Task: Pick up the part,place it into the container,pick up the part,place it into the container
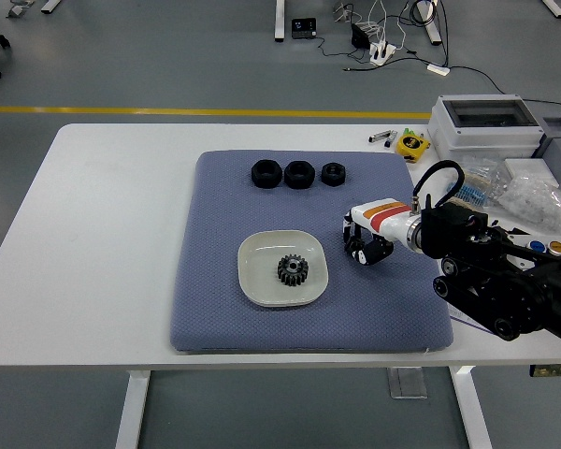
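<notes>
Black small part (357, 248) gripped in curled right hand (366, 241), mostly hidden by fingers, just right of white dish (262, 282) holding a gear (293, 270), open blue mat (215, 224) left, three nuts (299, 174) far.

Grey floor (122, 56), yellow line (168, 111)

The right arm (500, 281) comes in from the lower right, black and bulky, and reaches leftward over the table. Its forearm narrows to a white wrist section with orange and red stripes. The right hand (366, 242) points left, palm down, fingers (357, 251) curled tightly under; they seem to close on something small and dark, though the view is too coarse to be sure.
</notes>
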Available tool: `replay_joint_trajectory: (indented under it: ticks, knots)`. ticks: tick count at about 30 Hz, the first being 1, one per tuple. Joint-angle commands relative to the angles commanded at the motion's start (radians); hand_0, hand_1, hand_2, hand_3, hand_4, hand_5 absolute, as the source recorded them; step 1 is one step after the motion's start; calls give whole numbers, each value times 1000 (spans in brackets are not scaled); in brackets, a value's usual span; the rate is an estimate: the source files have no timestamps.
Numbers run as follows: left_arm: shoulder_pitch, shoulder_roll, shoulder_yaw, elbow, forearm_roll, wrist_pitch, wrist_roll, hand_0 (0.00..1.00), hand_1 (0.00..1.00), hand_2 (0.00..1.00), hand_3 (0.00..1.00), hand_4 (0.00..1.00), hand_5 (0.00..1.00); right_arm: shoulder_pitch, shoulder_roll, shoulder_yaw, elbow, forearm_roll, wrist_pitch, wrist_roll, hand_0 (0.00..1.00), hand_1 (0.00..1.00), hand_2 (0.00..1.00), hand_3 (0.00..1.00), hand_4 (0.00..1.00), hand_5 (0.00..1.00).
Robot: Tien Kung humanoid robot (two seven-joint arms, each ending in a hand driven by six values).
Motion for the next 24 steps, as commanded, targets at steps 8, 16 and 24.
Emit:
replay_joint_trajectory:
  ticks: [8, 16, 24]
  knots:
    - [-1, 0, -6, 0, 6, 0, 2, 709, 612, 647, 568, 611, 708, 10, -12, 30, 42, -17, -13, 3, 71, 214, 385, 433, 421, 91]
    - [1, 0, -9, 0, 7, 1, 2, 708, 611, 647, 568, 611, 706, 5, -13, 59, 164, -38, -47, -10, 68, 211, 382, 435, 429, 78]
    - [2, 0, -8, 0, 7, 0, 1, 708, 611, 646, 569, 612, 707, -5, 47, 18, 213, -78, -46, -37, 84, 215, 439, 608, 828, 240]
